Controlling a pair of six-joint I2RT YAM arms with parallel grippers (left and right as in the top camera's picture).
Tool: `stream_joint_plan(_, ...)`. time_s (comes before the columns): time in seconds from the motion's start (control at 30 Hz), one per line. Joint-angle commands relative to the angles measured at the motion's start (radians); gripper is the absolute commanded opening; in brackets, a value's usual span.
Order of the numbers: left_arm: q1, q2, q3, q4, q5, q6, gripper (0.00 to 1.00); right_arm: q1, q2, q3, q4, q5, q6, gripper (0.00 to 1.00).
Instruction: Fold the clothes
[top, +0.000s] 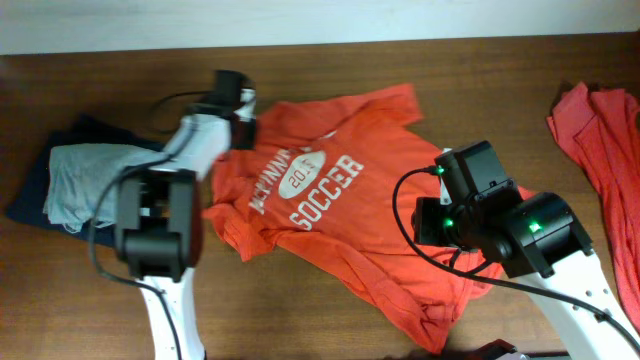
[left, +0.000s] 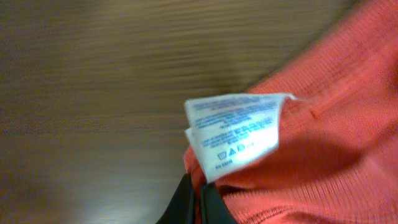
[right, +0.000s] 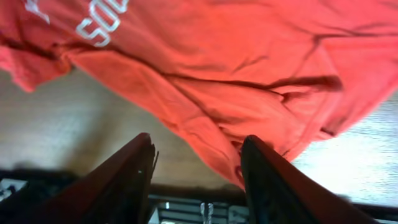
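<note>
Shirt (top: 330, 210) laid print-up, rumpled, at middle of table (top: 100, 300). Left gripper (left: 198, 202) pressed together on shirt edge, just beside white label (left: 236, 134) (print blurred). Right gripper (right: 196, 168) spread, nothing between fingers, above hem. Second shirt (top: 600, 130) heaped at right table edge.

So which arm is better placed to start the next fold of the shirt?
Left, probably. The left gripper is shut on the shirt edge beside the label, ready to pull; the right gripper hangs open over the opposite edge, holding nothing.
</note>
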Motion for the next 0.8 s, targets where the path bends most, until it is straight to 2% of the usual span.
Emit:
stream_joint_plan(0.0, 0.143, 0.047, -0.005, -0.046, -0.091, -0.241, 0.01, 0.007, 0.021, -0.003, 0.001, 0.089, 0.010, 0.52)
stream_joint_plan(0.2, 0.241, 0.047, -0.005, -0.077, -0.014, -0.206, 0.00, -0.030, 0.160, -0.009, 0.037, 0.212, 0.016, 0.59)
stream_joint_plan(0.3, 0.236, 0.047, -0.004, -0.074, 0.016, -0.167, 0.00, -0.113, 0.249, -0.009, 0.104, 0.218, 0.006, 0.60)
stream_joint_plan(0.4, 0.215, 0.047, -0.002, -0.068, 0.030, -0.157, 0.01, -0.255, 0.384, -0.009, 0.240, 0.199, -0.057, 0.59)
stream_joint_plan(0.47, 0.203, 0.046, 0.000, -0.069, 0.029, -0.155, 0.03, -0.320, 0.454, -0.009, 0.303, 0.161, -0.090, 0.50)
stream_joint_plan(0.57, 0.185, 0.046, 0.016, -0.085, 0.030, -0.116, 0.12, -0.418, 0.573, -0.009, 0.425, 0.040, -0.174, 0.21)
stream_joint_plan(0.63, 0.173, 0.042, 0.039, -0.109, 0.029, -0.079, 0.21, -0.466, 0.643, -0.009, 0.501, -0.026, -0.180, 0.08)
stream_joint_plan(0.7, 0.165, 0.033, 0.069, -0.142, 0.029, -0.066, 0.30, -0.497, 0.694, -0.009, 0.558, -0.076, -0.180, 0.04)
stream_joint_plan(0.77, 0.158, 0.022, 0.108, -0.183, 0.029, -0.066, 0.34, -0.522, 0.740, -0.009, 0.612, -0.111, -0.177, 0.07)
